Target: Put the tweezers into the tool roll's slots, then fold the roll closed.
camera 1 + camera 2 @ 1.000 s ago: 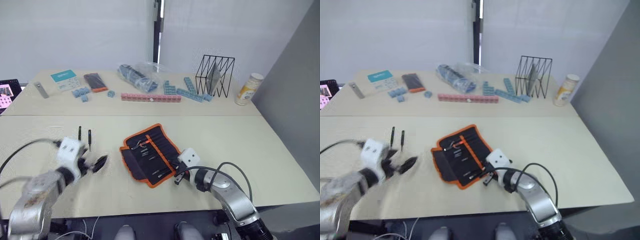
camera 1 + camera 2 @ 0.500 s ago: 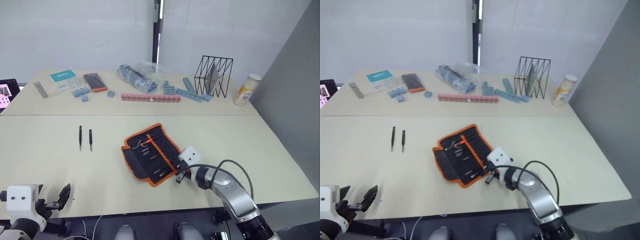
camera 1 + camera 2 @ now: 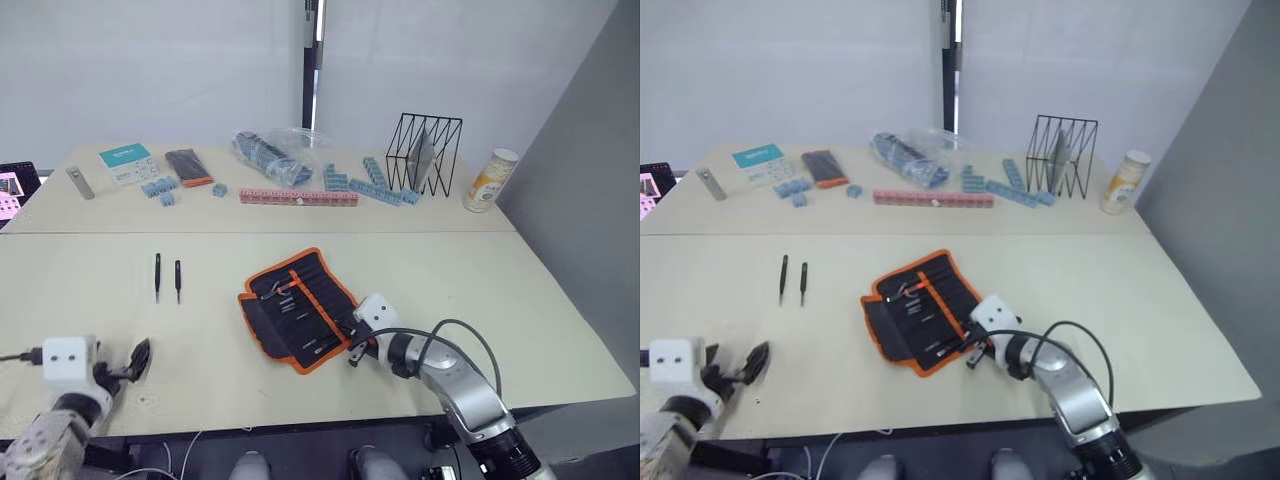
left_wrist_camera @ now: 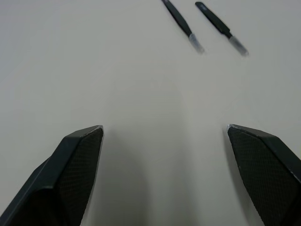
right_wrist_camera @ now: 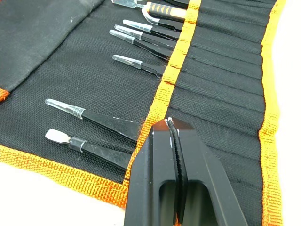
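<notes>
Tool roll [image 3: 298,308] lies unfolded mid-table [image 3: 480,270], two tweezers [image 3: 167,276] still loose on the table to its left.
The right claw [image 5: 171,134], fingers pressed together and empty, sits over the roll's near corner by the orange stripe; several tools already fill slots [image 5: 221,89]. The left claw [image 4: 164,141] is spread wide, empty, near the front edge, pointing toward the loose pair.

Left pincer [image 4: 164,155] gapes wide and low; right pincer [image 5: 170,123] is pressed closed.

Silver-grey arms, white boxy wrist modules, looping black cables; left gripper [image 4: 164,179] and right gripper [image 5: 171,176] show textured black fingers.
</notes>
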`<state>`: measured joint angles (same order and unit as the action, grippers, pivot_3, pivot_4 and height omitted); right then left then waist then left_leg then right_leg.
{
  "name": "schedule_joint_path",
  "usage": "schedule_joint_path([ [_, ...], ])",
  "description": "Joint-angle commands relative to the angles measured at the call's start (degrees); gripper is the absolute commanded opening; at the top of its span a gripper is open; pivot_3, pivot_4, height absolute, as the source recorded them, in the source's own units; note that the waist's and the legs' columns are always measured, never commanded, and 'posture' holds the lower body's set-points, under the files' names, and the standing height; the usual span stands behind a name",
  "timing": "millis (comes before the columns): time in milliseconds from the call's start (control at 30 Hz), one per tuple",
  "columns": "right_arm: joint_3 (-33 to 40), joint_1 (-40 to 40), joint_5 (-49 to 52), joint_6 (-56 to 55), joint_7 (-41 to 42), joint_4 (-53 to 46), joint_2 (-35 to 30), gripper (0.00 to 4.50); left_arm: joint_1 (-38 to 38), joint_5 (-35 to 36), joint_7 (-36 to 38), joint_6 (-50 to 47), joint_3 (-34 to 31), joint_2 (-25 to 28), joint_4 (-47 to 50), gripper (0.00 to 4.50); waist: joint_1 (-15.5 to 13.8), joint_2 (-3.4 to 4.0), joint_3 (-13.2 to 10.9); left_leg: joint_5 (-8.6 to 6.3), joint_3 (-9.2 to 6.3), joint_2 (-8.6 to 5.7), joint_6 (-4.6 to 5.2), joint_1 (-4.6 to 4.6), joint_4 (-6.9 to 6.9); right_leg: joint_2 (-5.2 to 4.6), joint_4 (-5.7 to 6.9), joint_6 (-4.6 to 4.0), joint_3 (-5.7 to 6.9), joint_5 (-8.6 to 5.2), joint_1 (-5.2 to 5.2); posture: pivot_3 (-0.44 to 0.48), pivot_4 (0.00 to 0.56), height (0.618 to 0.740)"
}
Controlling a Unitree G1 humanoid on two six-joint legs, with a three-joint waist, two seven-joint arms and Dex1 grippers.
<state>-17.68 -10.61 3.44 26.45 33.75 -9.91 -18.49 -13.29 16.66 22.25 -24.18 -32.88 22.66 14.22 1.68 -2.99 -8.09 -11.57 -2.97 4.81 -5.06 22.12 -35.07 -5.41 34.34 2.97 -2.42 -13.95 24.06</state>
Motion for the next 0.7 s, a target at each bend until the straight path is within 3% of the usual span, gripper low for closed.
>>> schedule_joint_path([
  [33,-3.2,3.2,-2.3,4.2,0.0,8.2,-1.0,0.00,6.7,-2.1,-2.0,-0.6,2.8,3.1,-6.0,4.48,-0.1,-0.04,0.0,0.00,0.01,0.01,0.00,-0.02,0.00,0.02,0.00,0.00,0.00,0.01,0.00,0.000,0.150,0.706],
  [333,-2.9,2.9,-2.3,4.2,-0.5,8.2,-0.9,0.00,21.5,-5.3,-4.8,-4.8,11.0,6.0,-15.6,4.48,-1.0,-0.06,0.0,0.01,-0.12,0.03,0.01,-0.44,0.17,0.16,0.86,-0.04,0.01,0.04,0.02,0.000,0.150,0.706],
  [700,-2.2,3.5,-2.3,4.7,-1.0,7.2,-1.4,0.00,32.0,-7.2,-10.0,-6.8,13.2,5.4,-27.3,4.48,-1.0,-0.08,0.1,0.02,-0.13,0.00,0.03,-0.57,0.18,0.17,0.94,0.01,0.00,0.07,-0.14,0.000,0.150,0.706],
])
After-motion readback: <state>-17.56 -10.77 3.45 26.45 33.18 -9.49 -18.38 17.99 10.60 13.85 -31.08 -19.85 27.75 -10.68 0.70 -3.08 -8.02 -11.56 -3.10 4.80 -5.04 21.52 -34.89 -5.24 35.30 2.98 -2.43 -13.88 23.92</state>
